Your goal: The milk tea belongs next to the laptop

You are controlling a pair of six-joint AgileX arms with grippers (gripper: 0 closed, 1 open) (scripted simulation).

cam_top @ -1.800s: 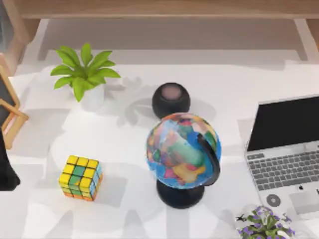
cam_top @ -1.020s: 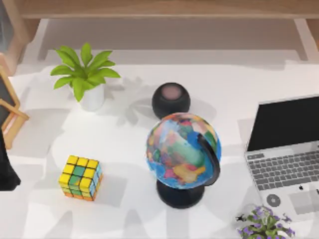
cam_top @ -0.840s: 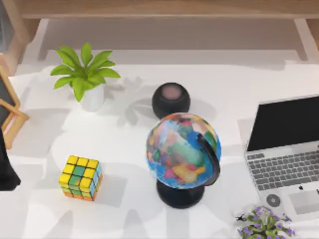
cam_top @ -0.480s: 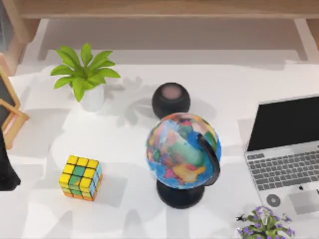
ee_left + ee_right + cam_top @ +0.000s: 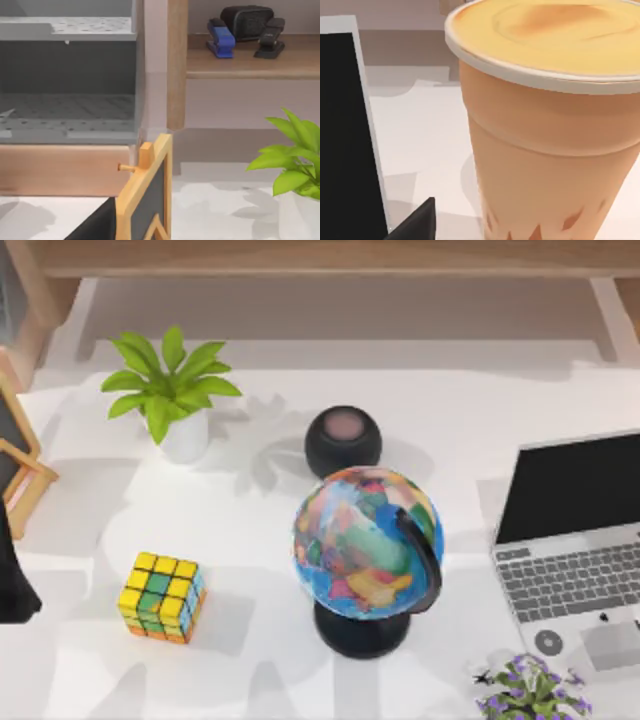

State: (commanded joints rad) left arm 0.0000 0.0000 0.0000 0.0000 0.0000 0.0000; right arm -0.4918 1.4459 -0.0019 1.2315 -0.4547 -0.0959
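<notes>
The milk tea (image 5: pixel 550 125) is a tall orange-brown cup with a white rim and a creamy top. It stands upright on the white table, very close in front of my right wrist camera. The black screen of the laptop (image 5: pixel 345 125) rises right beside it. A dark part of my right gripper (image 5: pixel 415 222) shows low down between the cup and the screen. From above, the silver-grey laptop (image 5: pixel 570 580) sits open at the table's right edge. My left arm (image 5: pixel 12 580) is parked at the left edge.
A globe (image 5: pixel 367 545) on a black stand occupies the middle, with a black speaker (image 5: pixel 343 440) behind it. A potted plant (image 5: pixel 172 390) and a colour cube (image 5: pixel 160 597) stand on the left, beside a small easel board (image 5: pixel 25 470). Purple flowers (image 5: pixel 530 690) sit in front of the laptop.
No object has moved in the top view. Only the faint shadows on the table shift slightly.
</notes>
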